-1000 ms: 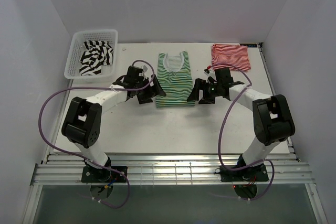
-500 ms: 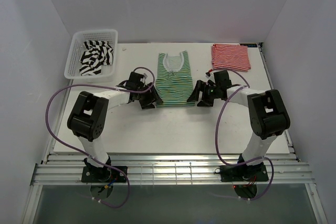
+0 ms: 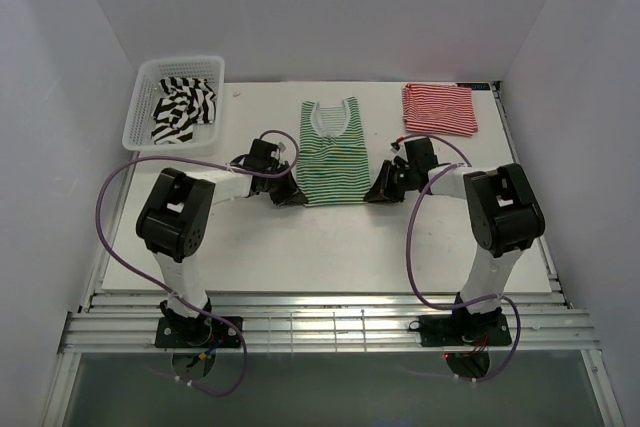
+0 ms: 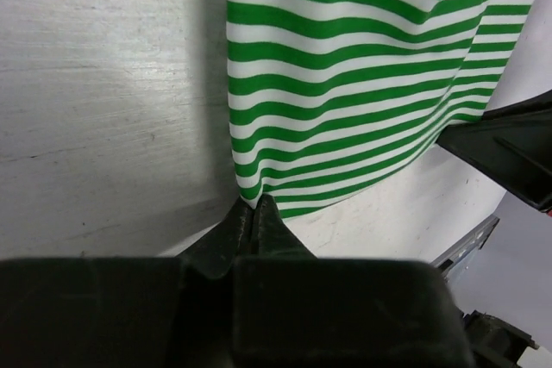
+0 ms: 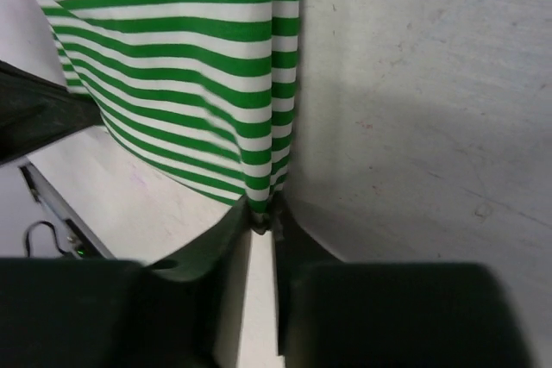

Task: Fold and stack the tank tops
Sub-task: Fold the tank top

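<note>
The green-and-white tank top lies flat mid-table, neck away from me. My left gripper is shut on its near left hem corner, pinched fabric showing at the fingertips. My right gripper is shut on the near right hem corner. A folded red-and-white tank top rests at the back right. The black-and-white tank top lies crumpled in the basket.
A white mesh basket stands at the back left. Purple cables loop off both arms over the near table. White walls close in the back and both sides. A metal rail runs along the near edge.
Both grippers came down to the green top's near corners and closed on them. The arms lowered toward the hem. The top itself lies where it was.
</note>
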{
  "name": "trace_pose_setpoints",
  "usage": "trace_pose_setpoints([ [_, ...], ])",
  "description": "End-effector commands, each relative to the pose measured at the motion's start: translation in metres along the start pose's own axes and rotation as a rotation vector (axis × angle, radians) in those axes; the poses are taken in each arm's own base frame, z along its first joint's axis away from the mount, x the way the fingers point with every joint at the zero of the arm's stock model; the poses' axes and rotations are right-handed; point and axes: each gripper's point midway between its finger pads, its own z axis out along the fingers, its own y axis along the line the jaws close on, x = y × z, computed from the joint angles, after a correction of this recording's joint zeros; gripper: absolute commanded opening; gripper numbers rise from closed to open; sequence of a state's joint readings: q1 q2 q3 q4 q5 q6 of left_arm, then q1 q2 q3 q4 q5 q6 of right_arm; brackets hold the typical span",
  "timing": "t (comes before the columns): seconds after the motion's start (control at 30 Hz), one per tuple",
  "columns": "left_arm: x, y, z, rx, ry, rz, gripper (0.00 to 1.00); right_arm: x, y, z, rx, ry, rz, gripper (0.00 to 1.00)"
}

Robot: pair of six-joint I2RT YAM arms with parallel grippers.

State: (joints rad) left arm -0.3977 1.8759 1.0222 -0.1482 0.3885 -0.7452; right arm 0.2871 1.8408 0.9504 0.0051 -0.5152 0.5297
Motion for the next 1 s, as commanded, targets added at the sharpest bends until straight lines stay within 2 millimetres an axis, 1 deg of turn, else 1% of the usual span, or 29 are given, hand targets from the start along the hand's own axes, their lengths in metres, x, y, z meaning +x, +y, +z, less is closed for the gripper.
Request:
trace_pose_setpoints([
  [0.0, 0.007, 0.009, 0.003, -0.041, 0.018, 0.010, 0.00, 0.017, -0.020, 0.006, 0.050, 0.044, 0.031, 0.10],
  [0.03, 0.007, 0.007, 0.003, -0.034, 0.020, 0.012, 0.00, 0.016, -0.018, 0.005, 0.047, 0.039, 0.024, 0.08],
  [0.13, 0.010, -0.005, -0.005, -0.002, 0.020, 0.027, 0.00, 0.017, -0.012, -0.003, 0.033, 0.028, 0.007, 0.08],
  [0.17, 0.014, -0.006, -0.008, 0.007, 0.027, 0.029, 0.00, 0.015, -0.004, -0.009, 0.012, 0.015, -0.017, 0.08],
  [0.2, 0.015, -0.016, -0.017, 0.034, 0.022, 0.034, 0.00, 0.015, 0.000, -0.014, 0.001, 0.012, -0.022, 0.08],
  [0.23, 0.019, -0.021, -0.022, 0.046, 0.028, 0.035, 0.00, 0.025, 0.001, -0.017, -0.005, 0.029, -0.014, 0.08],
  [0.27, 0.027, -0.021, -0.027, 0.055, 0.044, 0.030, 0.00, 0.025, 0.012, -0.028, -0.036, 0.017, -0.034, 0.08],
  [0.3, 0.028, -0.032, -0.040, 0.091, 0.031, 0.041, 0.00, 0.029, 0.015, -0.033, -0.043, 0.018, -0.033, 0.08],
  [0.33, 0.034, -0.037, -0.047, 0.111, 0.043, 0.031, 0.00, 0.034, 0.018, -0.039, -0.049, 0.019, -0.035, 0.08],
  [0.37, 0.038, -0.040, -0.053, 0.125, 0.047, 0.028, 0.00, 0.044, 0.022, -0.050, -0.057, 0.021, -0.037, 0.08],
  [0.4, 0.048, -0.037, -0.058, 0.124, 0.065, 0.016, 0.00, 0.049, 0.024, -0.056, -0.057, 0.021, -0.040, 0.08],
  [0.43, 0.052, -0.046, -0.071, 0.153, 0.063, 0.007, 0.00, 0.055, 0.024, -0.062, -0.053, 0.025, -0.040, 0.08],
  [0.47, 0.057, -0.050, -0.077, 0.170, 0.073, 0.006, 0.00, 0.066, 0.027, -0.073, -0.058, 0.034, -0.039, 0.08],
  [0.5, 0.064, -0.049, -0.083, 0.173, 0.092, -0.003, 0.00, 0.071, 0.029, -0.078, -0.060, 0.038, -0.036, 0.08],
  [0.53, 0.068, -0.051, -0.089, 0.182, 0.094, -0.004, 0.00, 0.077, 0.030, -0.083, -0.063, 0.044, -0.033, 0.08],
  [0.57, 0.071, -0.062, -0.103, 0.219, 0.089, 0.004, 0.00, 0.081, 0.036, -0.092, -0.079, 0.034, -0.045, 0.08],
  [0.63, 0.079, -0.065, -0.114, 0.220, 0.104, -0.006, 0.00, 0.091, 0.039, -0.102, -0.075, 0.055, -0.028, 0.08],
  [0.67, 0.080, -0.071, -0.124, 0.240, 0.097, -0.003, 0.00, 0.091, 0.047, -0.110, -0.093, 0.042, -0.040, 0.08],
  [0.7, 0.083, -0.072, -0.129, 0.235, 0.106, -0.013, 0.00, 0.093, 0.052, -0.117, -0.092, 0.050, -0.034, 0.08],
  [0.77, 0.083, -0.085, -0.144, 0.278, 0.099, -0.010, 0.00, 0.090, 0.064, -0.130, -0.111, 0.032, -0.046, 0.08],
  [0.8, 0.083, -0.089, -0.148, 0.287, 0.100, -0.013, 0.00, 0.081, 0.075, -0.138, -0.122, 0.007, -0.064, 0.08],
  [0.83, 0.083, -0.092, -0.152, 0.301, 0.098, -0.009, 0.00, 0.082, 0.079, -0.144, -0.116, 0.014, -0.058, 0.08],
  [0.87, 0.080, -0.099, -0.158, 0.316, 0.092, -0.005, 0.00, 0.078, 0.084, -0.149, -0.115, 0.001, -0.065, 0.08],
  [0.93, 0.078, -0.101, -0.163, 0.302, 0.088, -0.007, 0.00, 0.070, 0.096, -0.160, -0.126, -0.015, -0.077, 0.08],
  [0.97, 0.073, -0.108, -0.167, 0.312, 0.076, 0.002, 0.00, 0.067, 0.100, -0.162, -0.134, -0.016, -0.080, 0.08],
])
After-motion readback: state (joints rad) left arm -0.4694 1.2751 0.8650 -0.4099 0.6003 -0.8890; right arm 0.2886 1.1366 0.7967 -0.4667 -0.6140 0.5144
